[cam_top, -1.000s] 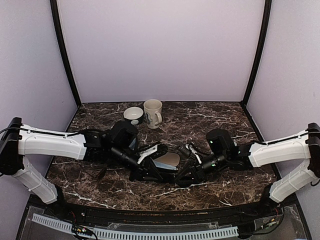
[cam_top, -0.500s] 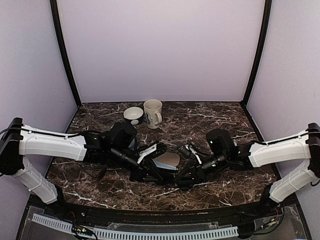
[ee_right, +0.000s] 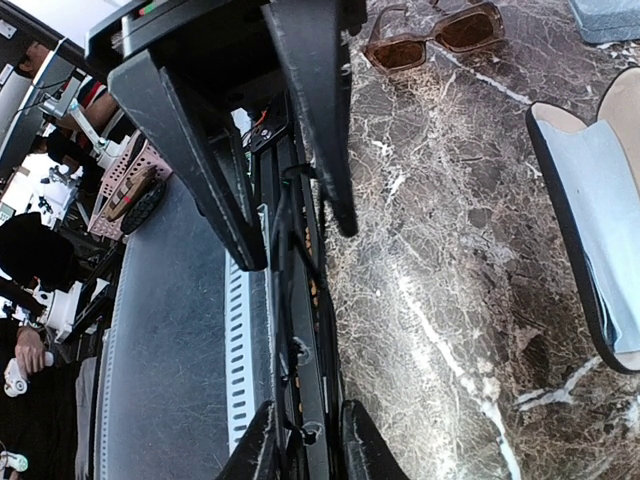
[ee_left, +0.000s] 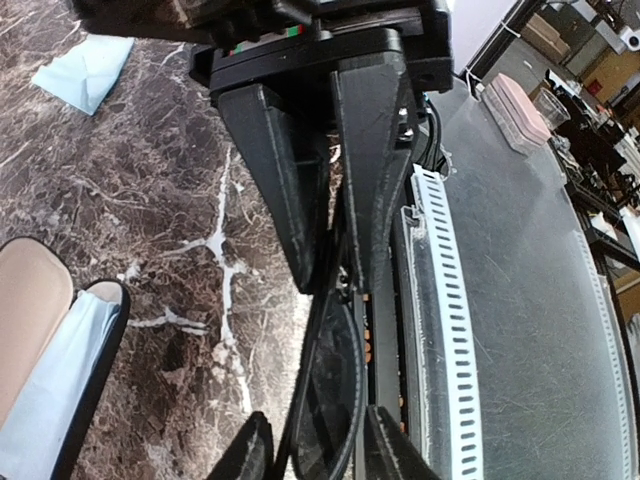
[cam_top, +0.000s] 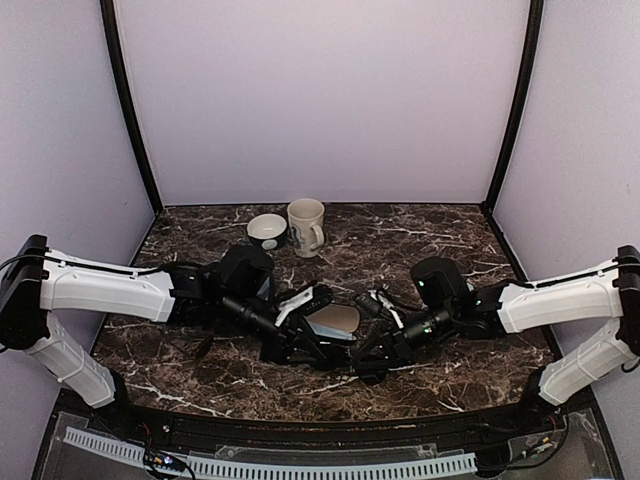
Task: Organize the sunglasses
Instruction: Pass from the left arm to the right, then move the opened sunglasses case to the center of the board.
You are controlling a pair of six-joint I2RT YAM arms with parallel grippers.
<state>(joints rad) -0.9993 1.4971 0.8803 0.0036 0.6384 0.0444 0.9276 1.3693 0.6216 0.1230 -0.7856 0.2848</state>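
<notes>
The brownish sunglasses [ee_right: 435, 38] lie flat on the marble table [cam_top: 440, 240], out past the left gripper [ee_left: 338, 285]. At centre, that gripper meets the right gripper [ee_right: 297, 248] tip to tip. Both straddle the black sunglasses [ee_left: 325, 400], held on edge near the table's front rim, beside the open case [cam_top: 335, 320]. Whether either claw pinches the frame or has released it, I cannot tell

mug [cam_top: 306, 226] & bowl [cam_top: 267, 230] side by side at back; open case [cam_top: 338, 318] mid marble table [cam_top: 440, 230].
</notes>
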